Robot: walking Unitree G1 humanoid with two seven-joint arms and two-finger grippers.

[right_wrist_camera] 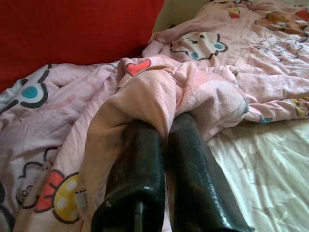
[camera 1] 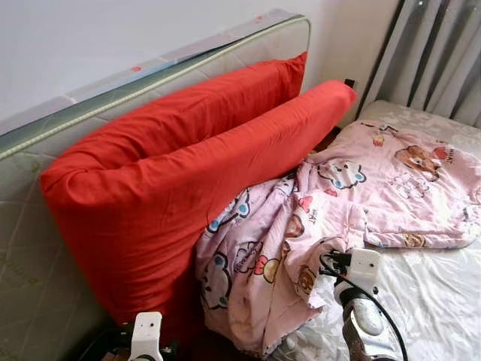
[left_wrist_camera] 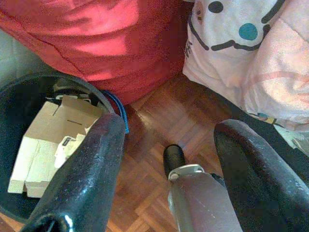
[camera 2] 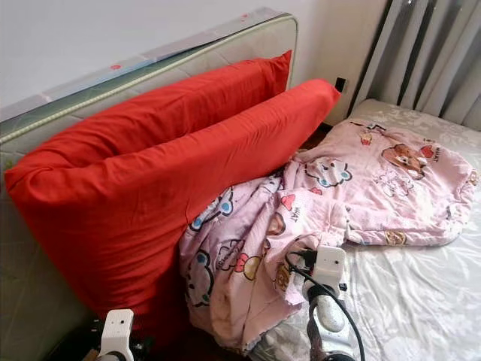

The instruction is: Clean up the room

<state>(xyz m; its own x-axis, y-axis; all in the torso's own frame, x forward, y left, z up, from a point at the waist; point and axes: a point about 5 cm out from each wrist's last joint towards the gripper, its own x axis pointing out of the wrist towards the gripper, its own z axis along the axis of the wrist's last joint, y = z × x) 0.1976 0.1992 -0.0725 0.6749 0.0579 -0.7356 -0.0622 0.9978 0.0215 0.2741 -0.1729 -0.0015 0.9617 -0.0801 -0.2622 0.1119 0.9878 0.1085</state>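
Closest to me, my left gripper hangs low beside the bed with its fingers spread and nothing between them, over the wooden parquet floor. Just beside it stands a dark bin with cardboard pieces inside, so some rubbish is already put away, as I judge it.

A little further on, my right gripper is pressed together on a fold of the pink cartoon blanket, pinching the cloth right at its bunched edge. The fabric drapes over both fingertips, so the blanket touches the gripper and is held by it. From that pinch the blanket slumps in a heap toward the near corner of the bed and partly hangs over the edge toward the floor; the rest of it spreads away across the white sheet toward the far side.

As I read it, the tidying of the bed is only begun: the blanket is crumpled, not spread or folded, and pulling it flat is what remains.

Behind the heap leans one long red cushion, folded double, on a mattress that stands upright along the wall. Farthest off, grey curtains hang at the bed's far end
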